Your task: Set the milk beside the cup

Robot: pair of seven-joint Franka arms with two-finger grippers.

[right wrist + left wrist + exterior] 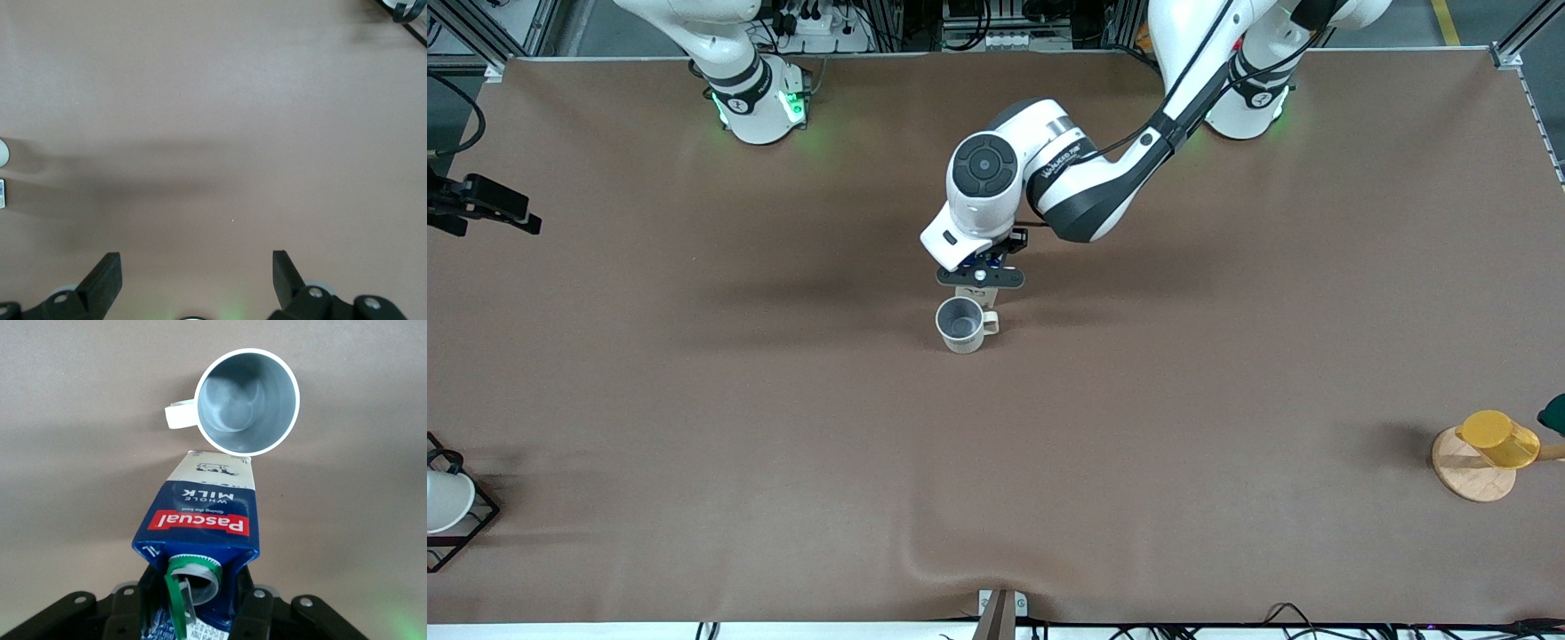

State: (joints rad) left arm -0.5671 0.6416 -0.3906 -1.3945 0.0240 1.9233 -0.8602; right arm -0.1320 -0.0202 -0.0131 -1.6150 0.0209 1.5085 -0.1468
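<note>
Near the right arm's end of the table, a black wire stand holding a white object is sitting at the table edge nearest the front camera. The right gripper is hanging over bare brown table with its fingers spread wide and nothing between them — that arm is waiting.

At the middle of the table, the left arm is reaching out from its base, and the left gripper is pinching the milk at its gabled top, the fingers pressing on either side of the green cap. The carton's white lower end is pointing toward the cup and, in the left wrist view, lies just at the cup's rim; whether they are touching cannot be told. The cup is standing upright on the table, its grey inside showing, its handle pointing toward the left arm's end.

Toward the left arm's end, a yellow cup is hanging on a wooden mug stand with a round base — well apart from the beige cup.
</note>
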